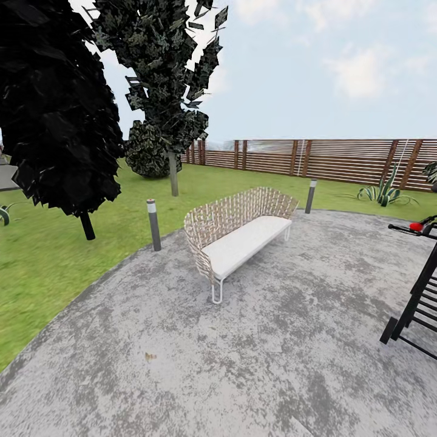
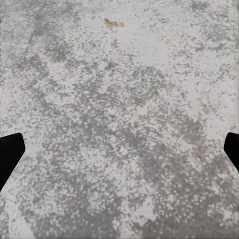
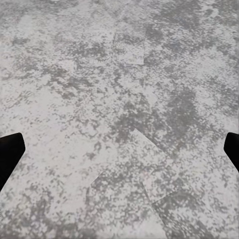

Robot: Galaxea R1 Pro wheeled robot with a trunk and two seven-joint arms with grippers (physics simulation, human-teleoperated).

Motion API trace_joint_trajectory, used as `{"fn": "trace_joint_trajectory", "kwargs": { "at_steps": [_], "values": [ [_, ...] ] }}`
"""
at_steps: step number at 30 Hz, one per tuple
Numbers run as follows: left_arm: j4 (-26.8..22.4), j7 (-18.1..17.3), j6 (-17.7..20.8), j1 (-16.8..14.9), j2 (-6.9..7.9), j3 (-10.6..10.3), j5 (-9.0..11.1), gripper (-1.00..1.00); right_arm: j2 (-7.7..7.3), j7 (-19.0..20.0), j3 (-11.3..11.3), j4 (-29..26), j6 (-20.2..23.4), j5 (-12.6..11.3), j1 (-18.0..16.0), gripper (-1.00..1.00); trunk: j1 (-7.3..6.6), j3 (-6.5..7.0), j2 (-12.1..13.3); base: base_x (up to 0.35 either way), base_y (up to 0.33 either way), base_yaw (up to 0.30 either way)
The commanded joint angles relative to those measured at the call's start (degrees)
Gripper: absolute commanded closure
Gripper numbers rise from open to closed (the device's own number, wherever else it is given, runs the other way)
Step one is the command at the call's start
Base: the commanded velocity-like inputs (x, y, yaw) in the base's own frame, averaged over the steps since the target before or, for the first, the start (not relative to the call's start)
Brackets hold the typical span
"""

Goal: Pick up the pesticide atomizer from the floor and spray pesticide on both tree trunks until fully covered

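L gripper (image 2: 119, 149) wide open, empty, over grey paving (image 2: 119, 99), R gripper (image 3: 119, 149) same, woven bench (image 1: 240, 233) w/ white seat ahead.

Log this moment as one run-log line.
phase: in transit | left gripper: open, empty | right gripper: open, empty | ahead: white woven-back bench on mottled grey paving

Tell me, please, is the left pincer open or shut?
Open: the left pincer has its fingertips at opposite edges, bare grey paving between.

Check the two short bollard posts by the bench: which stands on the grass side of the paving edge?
Neither: the post behind the bench's far end stands on the paving. The nearer post, off the bench's left end, rises from the grey paving just inside its edge.
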Motion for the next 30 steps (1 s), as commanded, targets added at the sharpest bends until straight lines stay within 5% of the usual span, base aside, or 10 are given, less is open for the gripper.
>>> {"fn": "trace_joint_trajectory", "kwargs": {
  "at_steps": [1, 24, 30],
  "values": [
    [0.0, 0.0, 0.0, 0.0, 0.04, 0.0, 0.0, -1.0, 0.0, 0.03, 0.01, 0.0, 0.0, 0.0, 0.0, -1.0, 0.0, 0.0, 0.0, 0.0, 0.0, 0.0],
    [0.09, 0.0, 0.0, 0.0, 0.17, 0.0, 0.0, -1.0, 0.44, 0.01, 0.1, 0.52, 0.0, -0.18, 0.0, -1.0, 4.83, -3.95, -8.82, 0.0, 0.0, -0.002],
    [0.09, 0.0, 0.0, 0.0, 0.13, 0.0, 0.0, -1.0, 0.47, 0.01, 0.1, 0.44, 0.0, -0.19, 0.0, -1.0, 6.15, -5.03, -11.23, 0.0, 0.0, -0.253]
  ]
}}
